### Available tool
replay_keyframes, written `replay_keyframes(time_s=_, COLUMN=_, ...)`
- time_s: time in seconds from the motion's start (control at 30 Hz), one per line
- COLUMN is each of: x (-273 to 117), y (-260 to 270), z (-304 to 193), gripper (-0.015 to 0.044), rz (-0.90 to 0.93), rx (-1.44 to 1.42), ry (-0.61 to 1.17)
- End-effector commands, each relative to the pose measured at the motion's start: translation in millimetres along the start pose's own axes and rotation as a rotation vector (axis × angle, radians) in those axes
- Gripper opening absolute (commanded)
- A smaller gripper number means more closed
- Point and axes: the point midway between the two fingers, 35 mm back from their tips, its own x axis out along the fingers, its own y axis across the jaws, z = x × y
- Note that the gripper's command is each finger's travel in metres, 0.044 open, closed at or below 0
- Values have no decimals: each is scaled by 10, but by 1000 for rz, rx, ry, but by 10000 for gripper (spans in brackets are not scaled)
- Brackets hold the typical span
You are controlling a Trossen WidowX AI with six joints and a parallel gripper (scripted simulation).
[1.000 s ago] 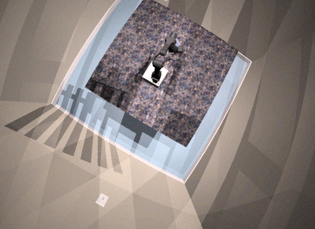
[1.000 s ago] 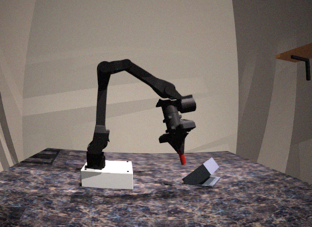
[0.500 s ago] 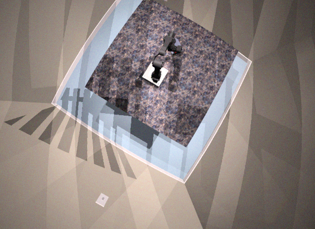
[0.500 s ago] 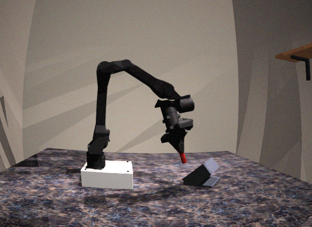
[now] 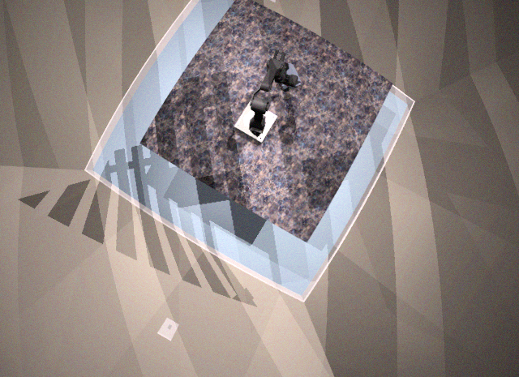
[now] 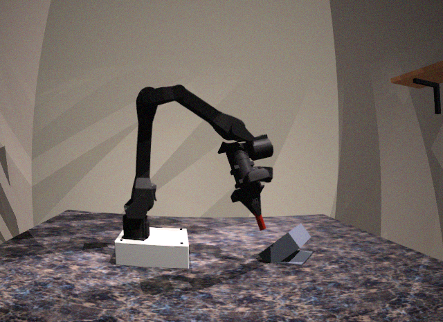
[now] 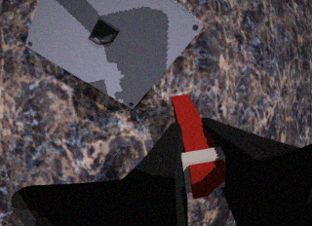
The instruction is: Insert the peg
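A red flat-sided peg (image 6: 261, 223) (image 7: 186, 114) is held in my gripper (image 6: 257, 213) (image 7: 190, 128), which is shut on it. A pale band crosses the peg in the wrist view. The peg's lower end points down, slightly tilted, in the air above and to the left of the sloped panel (image 6: 300, 235) (image 7: 56, 46) (image 5: 292, 72) in the exterior view. The panel's face shows a dark angular hole (image 7: 103, 33), up and left of the peg's free end in the wrist view. Peg and panel are apart. The arm hides the peg in the top view.
The arm's white base (image 6: 151, 255) (image 5: 244, 124) stands on the speckled table (image 6: 221, 297) (image 5: 323, 113), left of the panel in the exterior view. The panel's flat foot (image 6: 304, 256) lies on the table beneath its raised end. A wooden shelf (image 6: 422, 74) is on the right wall.
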Motion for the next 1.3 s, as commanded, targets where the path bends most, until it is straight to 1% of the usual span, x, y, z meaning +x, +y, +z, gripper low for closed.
replay_keyframes(time_s=0.0, x=-1, y=22, z=-7, gripper=0, rz=-9, rx=28, ry=-5)
replay_keyframes(time_s=1.27, x=-148, y=274, z=87, gripper=0, rz=-33, rx=320, ry=-108)
